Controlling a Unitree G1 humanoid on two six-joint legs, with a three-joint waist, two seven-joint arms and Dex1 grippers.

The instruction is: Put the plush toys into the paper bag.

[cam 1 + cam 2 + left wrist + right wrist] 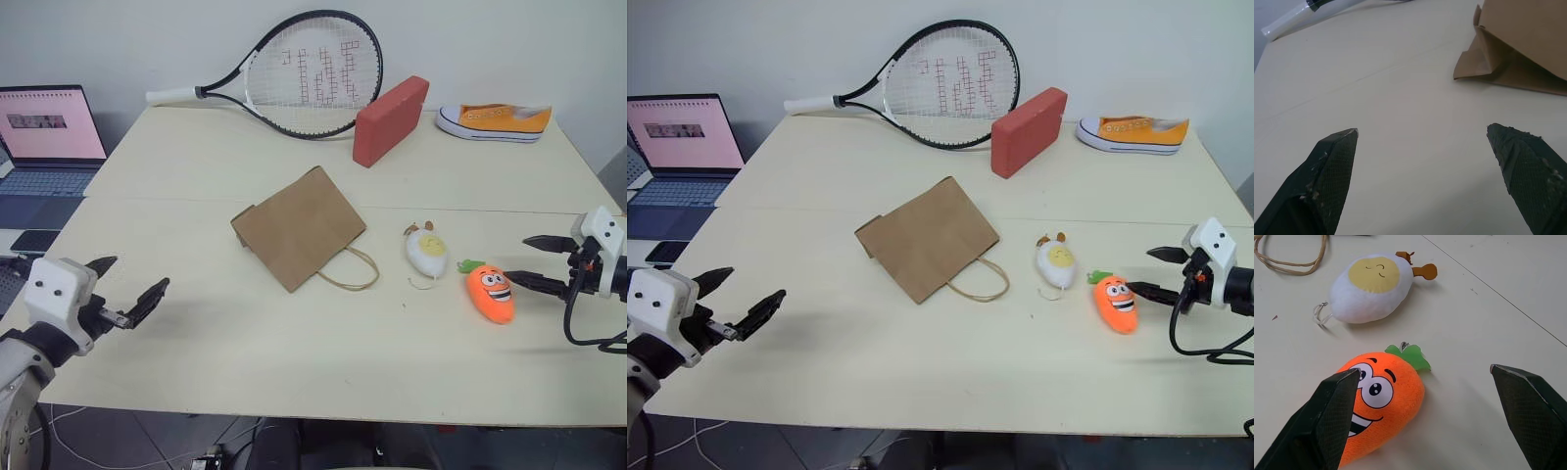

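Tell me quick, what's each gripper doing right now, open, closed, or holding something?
Left gripper: open, holding nothing, near the paper bag.
Right gripper: open, holding nothing, fingers beside the carrot plush.

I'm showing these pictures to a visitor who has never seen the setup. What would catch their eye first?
Probably the bright orange carrot near the table's right edge, lying just ahead of the open right end effector, with the white egg toy beside it. Next, the brown paper bag lying flat mid-table, and the tennis racket and red block at the far side.
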